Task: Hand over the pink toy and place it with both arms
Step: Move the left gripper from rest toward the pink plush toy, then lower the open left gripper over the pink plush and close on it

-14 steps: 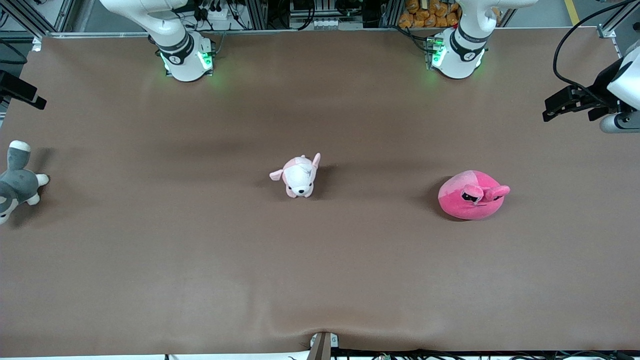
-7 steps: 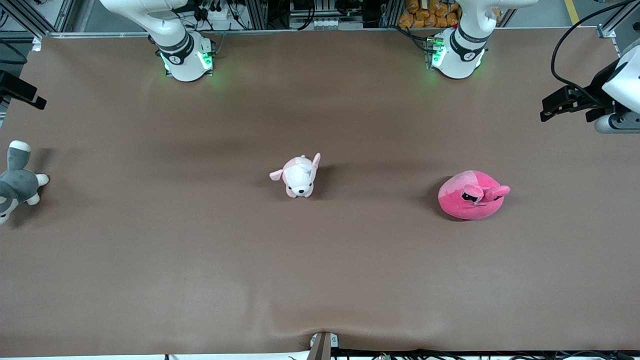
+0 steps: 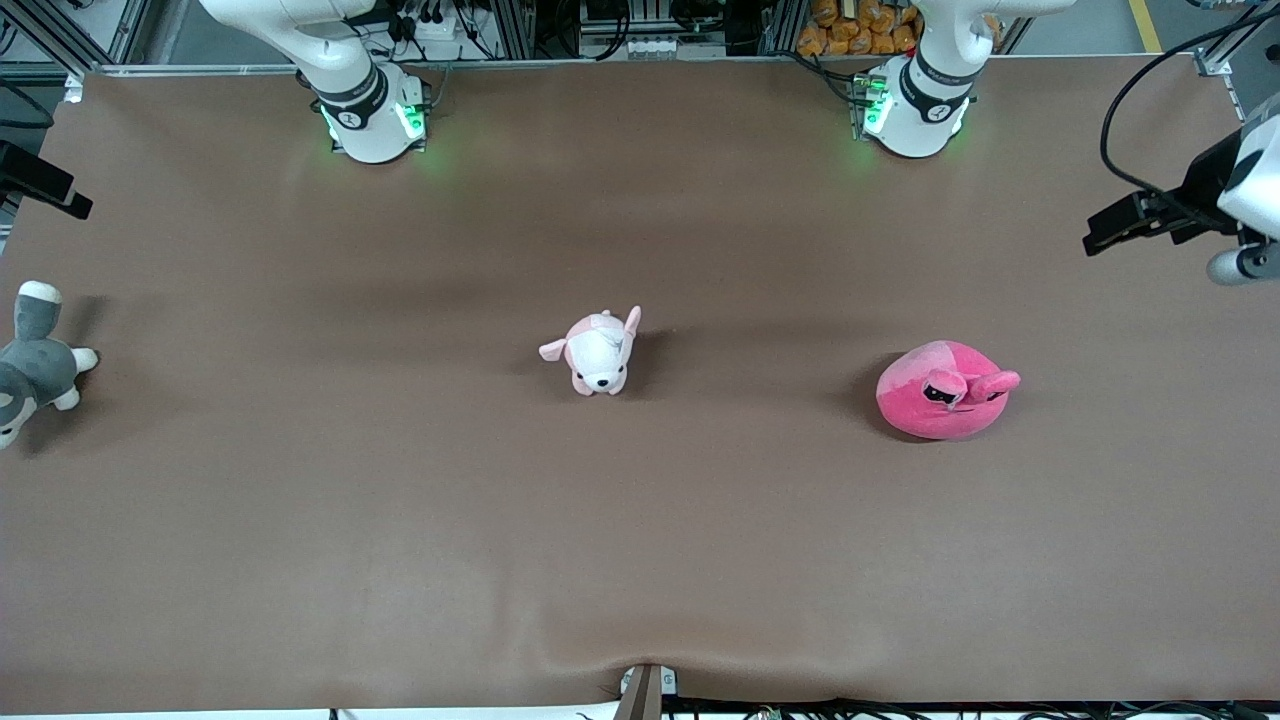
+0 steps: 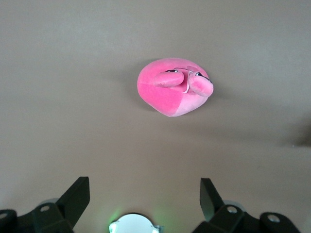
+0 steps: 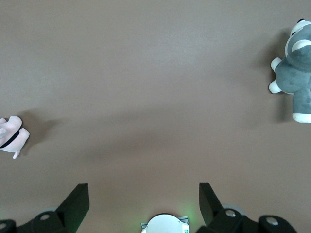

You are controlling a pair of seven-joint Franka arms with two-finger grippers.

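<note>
Plush round pink toy point(image 3: 941, 391) lies apart from both spread hands: left hand point(image 4: 145, 198), right hand point(image 5: 144, 203).

Two white arms are seen, each base point(image 3: 372, 120) ringed by a black joint band carrying a small round mark, with green lights glowing at the sides. A second such base point(image 3: 915, 110) stands toward the left arm's end. A black cable point(image 3: 1120, 110) is looped to the left arm's black wrist block. Black wedge-shaped fingers point(image 4: 75, 196) are shown in both wrist views, with round screws on the mounts.
</note>
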